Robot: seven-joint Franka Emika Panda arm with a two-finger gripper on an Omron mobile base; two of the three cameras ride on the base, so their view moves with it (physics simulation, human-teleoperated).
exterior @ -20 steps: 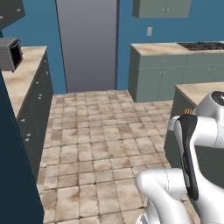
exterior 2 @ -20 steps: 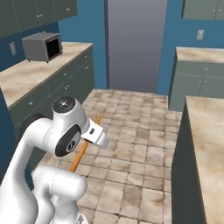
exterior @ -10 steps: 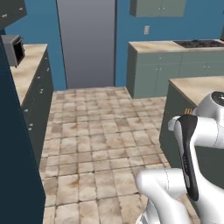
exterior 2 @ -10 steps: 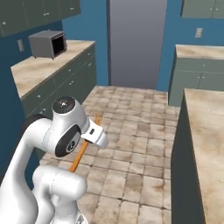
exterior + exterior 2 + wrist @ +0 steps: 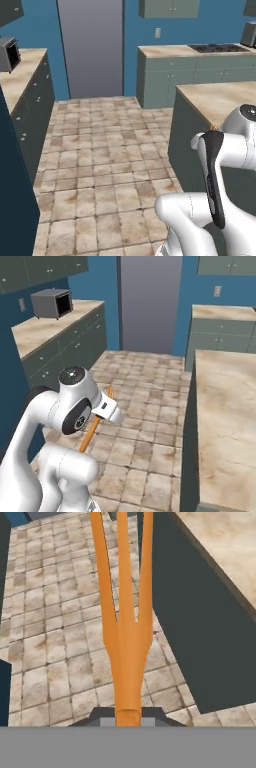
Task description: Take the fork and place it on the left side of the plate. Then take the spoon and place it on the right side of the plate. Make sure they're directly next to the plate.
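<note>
Beside the beige stone worktop (image 5: 225, 421), the pincer (image 5: 128, 719) grips the slim bright-orange fork (image 5: 125, 627); keep it clamped and level until over that worktop.

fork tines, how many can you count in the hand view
3: on the fork held in the hand, one left, one middle, one right, all pointing away over the tiled floor.
</note>
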